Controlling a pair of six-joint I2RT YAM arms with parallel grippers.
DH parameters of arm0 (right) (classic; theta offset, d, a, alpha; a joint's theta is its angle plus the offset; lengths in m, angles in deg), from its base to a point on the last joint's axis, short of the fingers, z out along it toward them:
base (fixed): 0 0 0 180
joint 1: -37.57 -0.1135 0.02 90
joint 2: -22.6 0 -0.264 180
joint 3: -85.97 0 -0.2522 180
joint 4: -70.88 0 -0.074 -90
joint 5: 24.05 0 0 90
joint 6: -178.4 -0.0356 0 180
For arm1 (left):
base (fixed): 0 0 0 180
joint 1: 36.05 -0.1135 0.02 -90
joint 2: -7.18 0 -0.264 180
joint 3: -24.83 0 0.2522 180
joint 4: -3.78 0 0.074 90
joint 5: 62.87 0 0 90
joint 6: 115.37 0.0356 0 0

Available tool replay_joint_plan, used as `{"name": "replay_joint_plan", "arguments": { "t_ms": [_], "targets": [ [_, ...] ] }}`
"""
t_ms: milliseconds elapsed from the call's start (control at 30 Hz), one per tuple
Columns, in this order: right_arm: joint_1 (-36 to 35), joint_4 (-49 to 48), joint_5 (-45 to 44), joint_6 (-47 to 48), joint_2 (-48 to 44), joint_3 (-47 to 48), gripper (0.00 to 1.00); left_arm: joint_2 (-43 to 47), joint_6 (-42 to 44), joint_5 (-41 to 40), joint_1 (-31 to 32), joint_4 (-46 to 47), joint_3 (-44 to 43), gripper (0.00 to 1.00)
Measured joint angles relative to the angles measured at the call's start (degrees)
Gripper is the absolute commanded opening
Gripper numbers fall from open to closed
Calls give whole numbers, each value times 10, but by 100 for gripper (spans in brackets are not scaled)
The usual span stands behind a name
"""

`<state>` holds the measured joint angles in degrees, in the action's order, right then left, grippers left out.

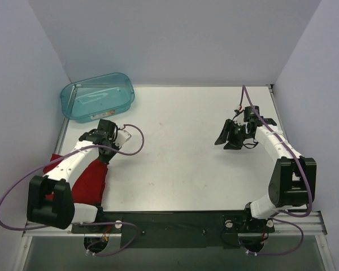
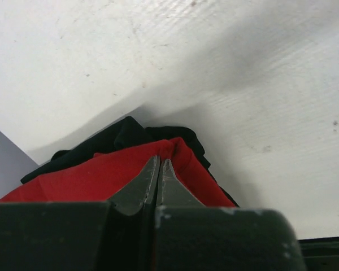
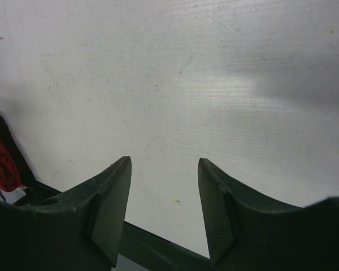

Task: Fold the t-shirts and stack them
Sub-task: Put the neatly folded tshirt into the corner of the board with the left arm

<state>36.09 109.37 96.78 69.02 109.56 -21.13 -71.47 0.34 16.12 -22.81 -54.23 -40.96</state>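
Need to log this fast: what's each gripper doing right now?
Left gripper: closed, pinching the red t-shirt.
Right gripper: open, holding nothing.

soft short-sleeved cloth t-shirt [image 1: 91, 179]: plain bright red, no pattern
bunched cloth under the red one [image 2: 124, 131]: black
translucent plastic tub [image 1: 97, 97]: teal
flat table top [image 1: 181, 164]: white, faint dark specks
back wall [image 1: 175, 39]: pale lavender

left claw [image 2: 160, 165]: closed, tips pinching a raised fold of the red t-shirt [image 2: 85, 179]
black cloth [image 2: 126, 133]: bunched just behind the red
worktop [image 2: 214, 68]: white, scuffed
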Motion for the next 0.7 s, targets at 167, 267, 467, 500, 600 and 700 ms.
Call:
{"name": "replay_joint_plan", "arguments": {
  "t_ms": [167, 267, 467, 500, 600, 700],
  "targets": [
    [0, 0, 0, 0, -3, 0, 46, 47, 6, 28, 4, -12, 24, 0],
    [0, 0, 0, 0, -3, 0, 47, 45, 10, 29, 4, -15, 34, 24],
    [0, 2, 0, 1, -4, 0, 48, 44, 19, 94, 4, -27, 34, 54],
    [0, 2, -1, 1, -4, 0, 49, 45, 21, 114, 4, -28, 33, 61],
    [0, 2, -7, 2, -10, 0, 52, 59, 20, 183, 4, -29, 32, 64],
    [1, 0, -11, 3, -26, 0, 55, 93, 6, 245, 4, -26, 19, 80]
  ]
}}
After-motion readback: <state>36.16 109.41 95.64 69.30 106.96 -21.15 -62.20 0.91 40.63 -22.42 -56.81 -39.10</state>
